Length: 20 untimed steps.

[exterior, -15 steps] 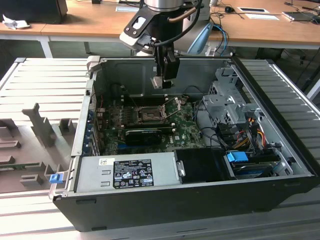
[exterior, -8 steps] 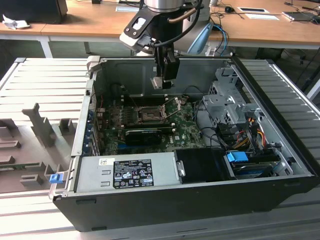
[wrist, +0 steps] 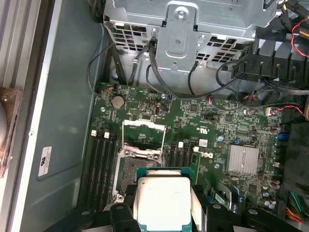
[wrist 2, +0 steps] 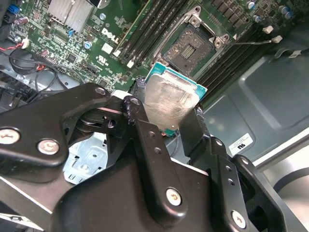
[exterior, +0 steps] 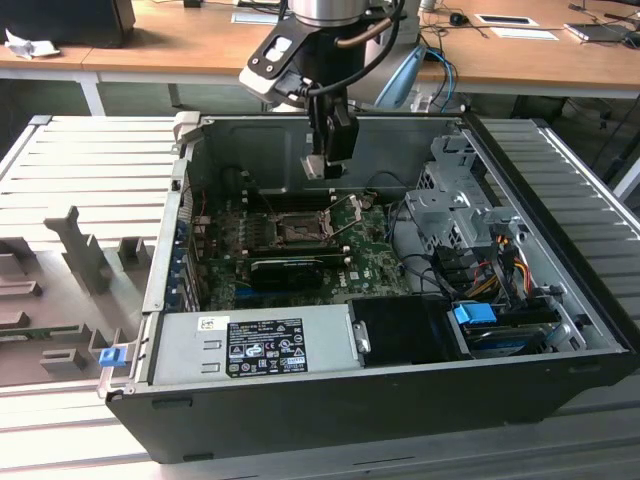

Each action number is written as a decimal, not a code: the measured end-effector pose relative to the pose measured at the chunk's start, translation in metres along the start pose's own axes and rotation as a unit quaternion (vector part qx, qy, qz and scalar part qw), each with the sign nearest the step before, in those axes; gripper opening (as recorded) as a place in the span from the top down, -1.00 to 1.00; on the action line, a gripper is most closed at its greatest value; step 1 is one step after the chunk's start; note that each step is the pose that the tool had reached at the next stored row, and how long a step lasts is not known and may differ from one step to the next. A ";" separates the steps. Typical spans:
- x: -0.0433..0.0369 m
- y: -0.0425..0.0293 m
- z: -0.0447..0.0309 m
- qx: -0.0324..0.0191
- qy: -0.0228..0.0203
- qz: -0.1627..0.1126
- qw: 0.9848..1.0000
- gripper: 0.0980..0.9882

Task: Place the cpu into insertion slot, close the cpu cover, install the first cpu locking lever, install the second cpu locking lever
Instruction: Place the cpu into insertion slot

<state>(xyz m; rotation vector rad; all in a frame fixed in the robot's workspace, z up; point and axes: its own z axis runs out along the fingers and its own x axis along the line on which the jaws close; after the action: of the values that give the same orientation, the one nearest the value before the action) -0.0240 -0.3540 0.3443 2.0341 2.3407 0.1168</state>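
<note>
Grey ribbed metal panels (exterior: 90,160) carry the open black computer case (exterior: 330,410), with pale wooden desks (exterior: 150,50) behind. My arm reaches down into the case, my black claw (exterior: 322,165) pinching the small silvery-faced square cpu (wrist 2: 171,99) by its edges above the black-rimmed square insertion slot (wrist: 129,171), apart from it. The thin silvery cpu cover (wrist: 144,124) stands raised open.

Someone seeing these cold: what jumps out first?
In the exterior view, it's the open computer case, with the arm's pincer hanging over the green motherboard. In the second wrist view, the pincer grips the cpu by its edges, held clear of the empty insertion slot. In the first wrist view, the cpu cover is swung open beside the slot.
</note>
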 end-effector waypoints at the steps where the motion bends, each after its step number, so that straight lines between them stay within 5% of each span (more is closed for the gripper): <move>1: 0.0000 0.0000 0.0006 0.000 0.000 0.000 1.000 0.03; 20: -0.0004 -0.0005 0.0050 0.001 0.000 0.000 1.000 0.03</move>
<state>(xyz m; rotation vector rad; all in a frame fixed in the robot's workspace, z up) -0.0240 -0.3543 0.3392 2.0352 2.3420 0.1148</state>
